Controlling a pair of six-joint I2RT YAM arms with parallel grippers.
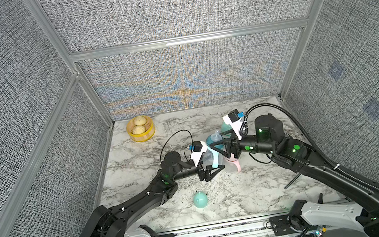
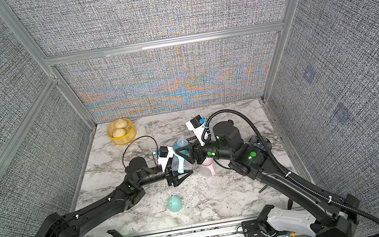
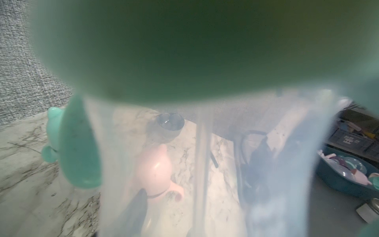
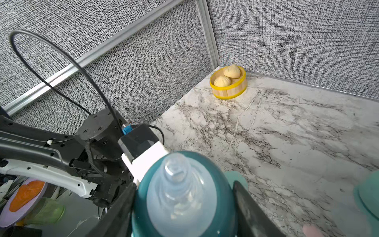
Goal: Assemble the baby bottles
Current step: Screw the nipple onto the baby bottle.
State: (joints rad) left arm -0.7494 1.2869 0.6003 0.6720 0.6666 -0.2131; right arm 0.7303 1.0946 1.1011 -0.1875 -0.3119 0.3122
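closely, right fingers (image 4: 250, 205) flank teal collar (image 4: 223, 184).

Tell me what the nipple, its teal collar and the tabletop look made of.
The nipple: soft silicone, probably; cloudy, translucent, glossy highlights.
The teal collar: hard plastic, opaque, smooth sheen.
The tabletop: marble-look surface, grey veins on white, matte; real stone or laminate, cannot tell.

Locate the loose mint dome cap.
Both top views: mint dome cap lies alone on the marble table, front centre, nearest the left gripper.
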